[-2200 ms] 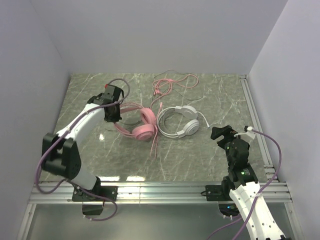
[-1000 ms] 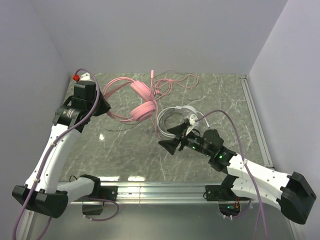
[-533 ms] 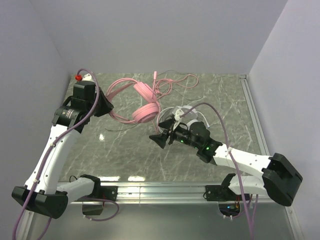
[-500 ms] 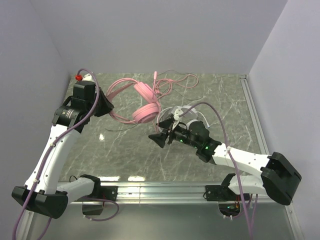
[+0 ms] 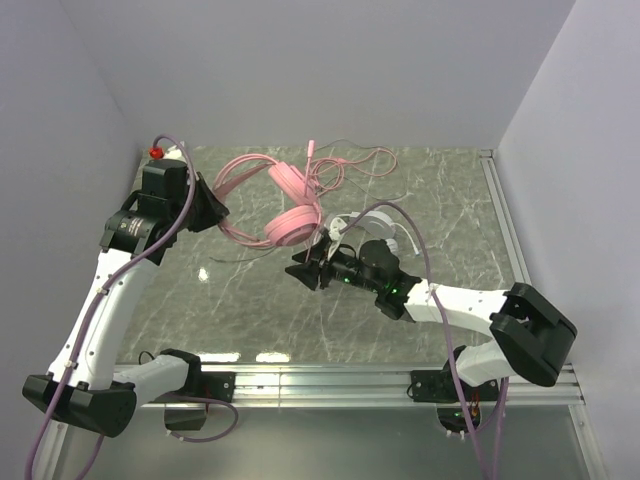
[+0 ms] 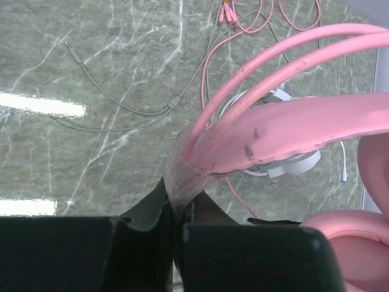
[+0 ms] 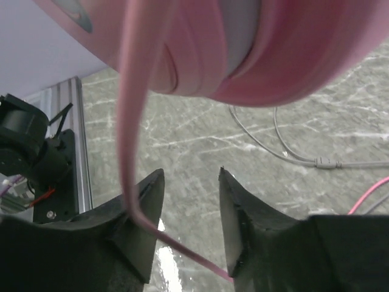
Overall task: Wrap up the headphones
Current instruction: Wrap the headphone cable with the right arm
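The pink headphones (image 5: 288, 224) hang above the table, and my left gripper (image 5: 207, 209) is shut on their headband (image 6: 255, 131). Their thin pink cable (image 7: 130, 115) drops from the ear cup (image 7: 285, 48) and passes between the fingers of my right gripper (image 7: 191, 177). Those fingers stand apart, with a gap on either side of the cable. The right gripper (image 5: 303, 270) sits just below the lower pink ear cup. The white headphones (image 5: 378, 222) lie on the table behind the right arm, partly hidden by it.
More pink cable (image 5: 345, 163) lies in loops at the back of the marble table (image 5: 250, 310). A thin pale cable (image 6: 121, 104) with a jack plug trails over the table below the left gripper. Walls close in on three sides, and a metal rail (image 5: 300, 380) runs along the near edge.
My right arm has reached further left, under the pink ear cup, and its fingers have narrowed around the hanging pink cable. The left arm holds the pink headphones raised, almost unmoved.
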Controlling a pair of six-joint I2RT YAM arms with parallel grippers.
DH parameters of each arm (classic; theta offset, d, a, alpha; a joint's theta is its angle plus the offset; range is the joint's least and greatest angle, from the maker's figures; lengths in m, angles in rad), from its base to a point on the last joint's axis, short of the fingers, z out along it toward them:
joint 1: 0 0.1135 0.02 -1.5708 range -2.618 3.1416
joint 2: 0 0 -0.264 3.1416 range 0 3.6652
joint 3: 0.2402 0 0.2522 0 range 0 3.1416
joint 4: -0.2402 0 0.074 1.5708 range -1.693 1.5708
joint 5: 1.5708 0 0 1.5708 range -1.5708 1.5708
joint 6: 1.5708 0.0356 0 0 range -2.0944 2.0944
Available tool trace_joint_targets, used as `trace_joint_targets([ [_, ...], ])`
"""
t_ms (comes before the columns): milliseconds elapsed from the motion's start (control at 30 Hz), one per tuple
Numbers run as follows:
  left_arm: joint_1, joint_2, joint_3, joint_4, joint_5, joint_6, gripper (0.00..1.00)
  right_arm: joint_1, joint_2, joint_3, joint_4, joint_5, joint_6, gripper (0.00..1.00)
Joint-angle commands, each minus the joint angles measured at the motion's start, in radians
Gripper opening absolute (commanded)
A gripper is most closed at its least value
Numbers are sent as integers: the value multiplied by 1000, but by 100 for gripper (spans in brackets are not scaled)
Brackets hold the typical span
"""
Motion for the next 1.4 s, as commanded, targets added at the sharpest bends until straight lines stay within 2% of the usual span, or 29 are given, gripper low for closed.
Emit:
trace_joint_targets([
  [0,-4,-19,52,80,104,-68,0,20,13,37,111,-9,-3,46],
  [67,-4,-18,57,77,127,-74,0,23,16,24,152,-5,0,40],
  [133,-4,-18,60,72,135,-80,0,22,18,13,181,8,2,40],
  [200,-4,-22,63,73,143,-89,0,23,13,-19,246,15,3,52],
  [233,-4,-24,63,75,147,-91,0,25,13,-30,270,18,3,60],
  [267,-4,-22,66,74,151,-92,0,25,12,-41,292,18,-3,63],
  [367,-4,-18,77,64,172,-94,0,26,13,-45,301,23,-18,63],
  [433,-4,-15,83,57,184,-97,0,26,12,-52,318,21,-23,60],
  [667,-4,-5,136,29,201,-109,0,33,-22,-167,502,57,-29,59],
  [867,-4,1,163,14,219,-109,0,33,-54,-171,475,51,-44,67],
  [1033,-4,1,175,-12,236,-115,0,33,-47,-168,484,41,-53,69],
  [1100,-4,-1,187,-22,243,-115,0,34,-37,-164,487,41,-60,73],
  [1367,-4,5,215,-40,273,-120,0,34,-21,-119,458,26,-93,72],
])
